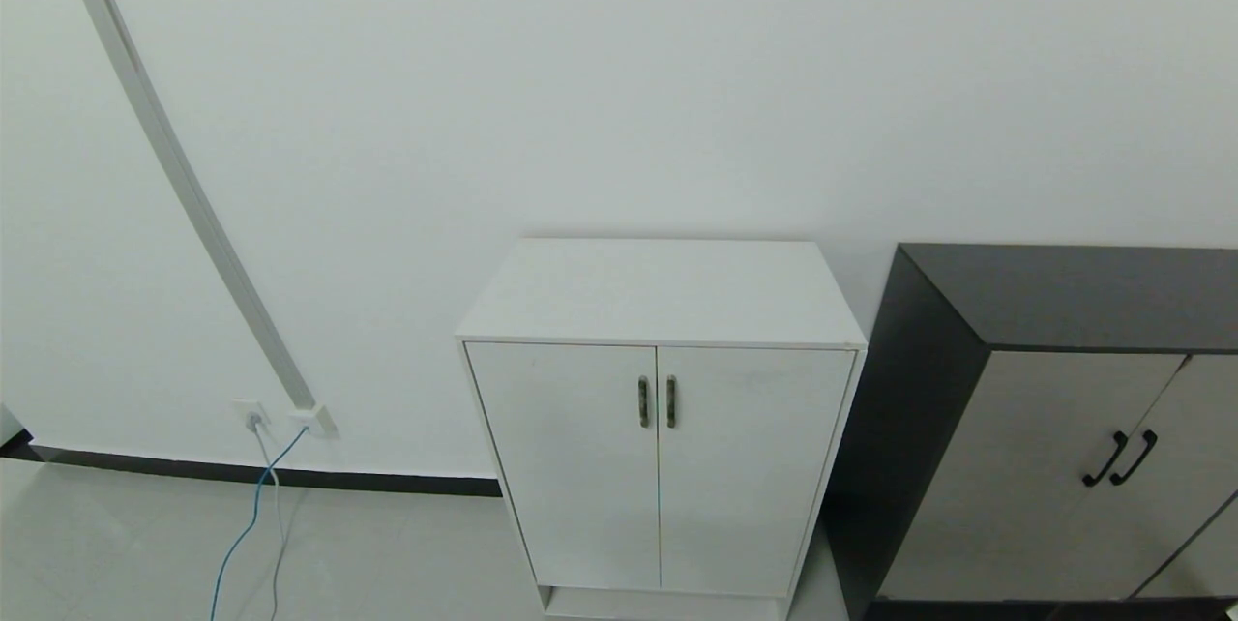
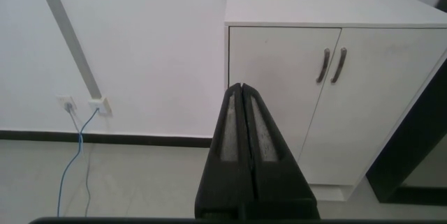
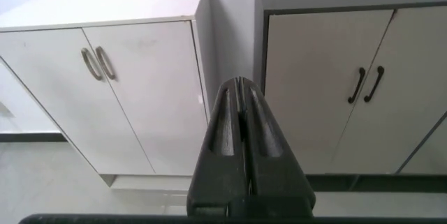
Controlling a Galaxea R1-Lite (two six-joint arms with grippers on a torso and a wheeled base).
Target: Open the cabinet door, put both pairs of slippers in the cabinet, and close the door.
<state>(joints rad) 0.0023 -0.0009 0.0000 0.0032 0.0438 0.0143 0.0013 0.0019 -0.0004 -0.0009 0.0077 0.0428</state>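
A small white cabinet (image 1: pixel 661 466) stands against the wall with both doors closed and two silver vertical handles (image 1: pixel 657 401) at the centre seam. It also appears as the white cabinet (image 2: pixel 328 105) in the left wrist view and the white cabinet (image 3: pixel 112 91) in the right wrist view. My left gripper (image 2: pixel 241 88) is shut with nothing in it, held in front of the cabinet's left door and away from it. My right gripper (image 3: pixel 239 83) is shut and empty too, out in front between the two cabinets.
A black-sided cabinet (image 1: pixel 1045 428) with grey doors and black handles (image 1: pixel 1120 458) stands right beside the white one. A wall socket (image 1: pixel 253 415) with blue and grey cables (image 1: pixel 253 515) is at the left, under a slanted cable duct (image 1: pixel 184 176). Pale tiled floor lies to the left.
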